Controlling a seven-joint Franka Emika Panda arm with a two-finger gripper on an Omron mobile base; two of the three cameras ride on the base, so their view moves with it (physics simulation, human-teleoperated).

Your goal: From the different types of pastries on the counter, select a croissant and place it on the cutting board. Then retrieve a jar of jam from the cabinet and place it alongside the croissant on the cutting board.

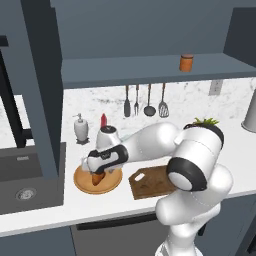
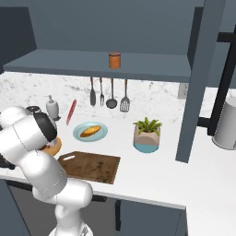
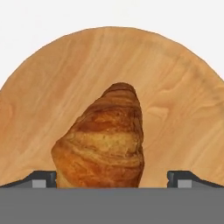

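Hand view: the croissant [image 3: 105, 140] lies on the round wood plate [image 3: 183, 87], centred betw. the two dark fingertips [image 3: 41, 178], which stand wide apart at approx. 8 and 4 o'clock with clear plate showing either side of the pastry; gripper [image 3: 112, 179] is spread full, holding nothing. Key relation: croissant's long axis runs 6-to-12 o'clock in this view, narrow end at 12, i.e. crosswise to the line joining the tips, so a closing stroke would likely take it across the short width. Whether the tips are low enough to bracket it cannot be told here. Left base view adds context: the gripper [image 1: 98, 167] is poised directly over the croissant [image 1: 98, 178] on the plate [image 1: 82, 183], w/ the cutting board [image 1: 150, 182] just beside the plate at 3 o'clock, bare. Jar of jam [image 1: 186, 63] sits on the cabinet [image 1: 150, 67] shelf, well apart at 1 o'clock. Right base view shows what the other two lack: the bun [image 2: 90, 131] on a blue dish [image 2: 101, 134], behind the board [image 2: 90, 167]; the arm blocks most of the plate there. Est. stage: pre-grasp, first pick not yet made.
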